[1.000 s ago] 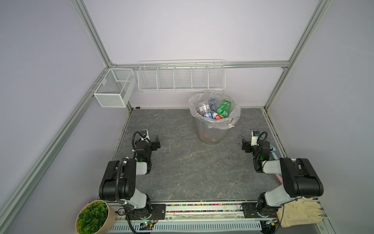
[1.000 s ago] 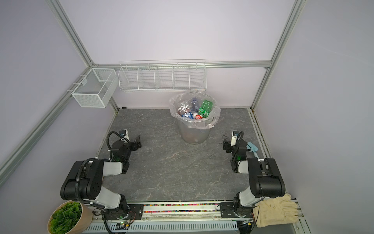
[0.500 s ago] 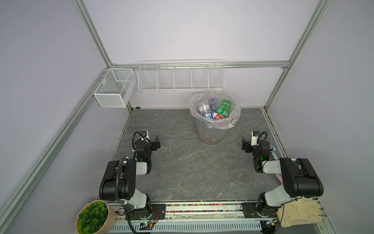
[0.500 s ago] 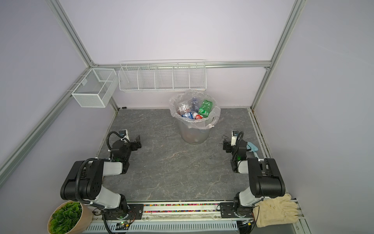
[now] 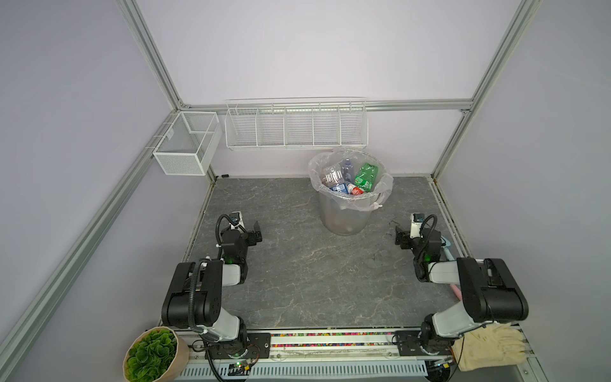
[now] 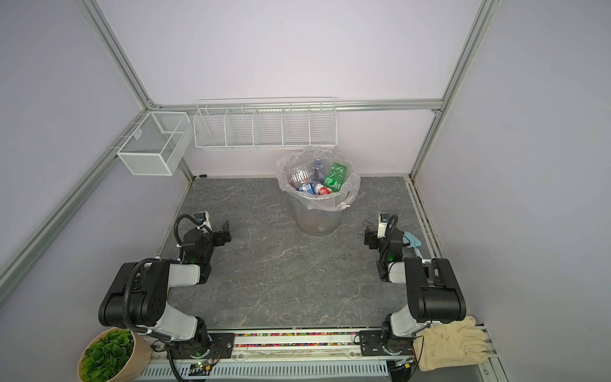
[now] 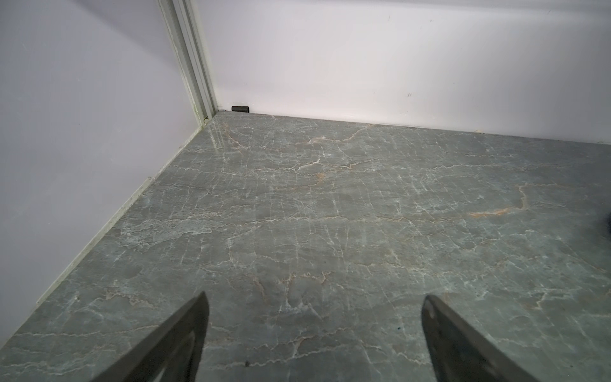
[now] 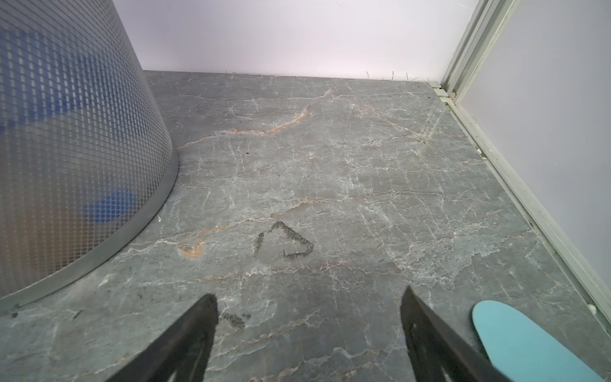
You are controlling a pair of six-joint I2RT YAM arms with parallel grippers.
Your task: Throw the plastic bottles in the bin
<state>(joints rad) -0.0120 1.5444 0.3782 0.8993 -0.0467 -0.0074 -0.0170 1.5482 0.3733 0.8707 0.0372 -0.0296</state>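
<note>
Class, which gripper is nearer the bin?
Right. The right gripper sits beside the bin, whose wall fills part of its wrist view; the left gripper is farther off, across bare table.

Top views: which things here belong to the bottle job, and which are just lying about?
Job:
- plastic bottles, all inside the bin
- bin

Lying about:
- wire baskets
- mesh box
- potted plant
- glove
- blue tool beside the right arm

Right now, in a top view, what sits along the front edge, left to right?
potted plant → left arm base → right arm base → cream glove.
</note>
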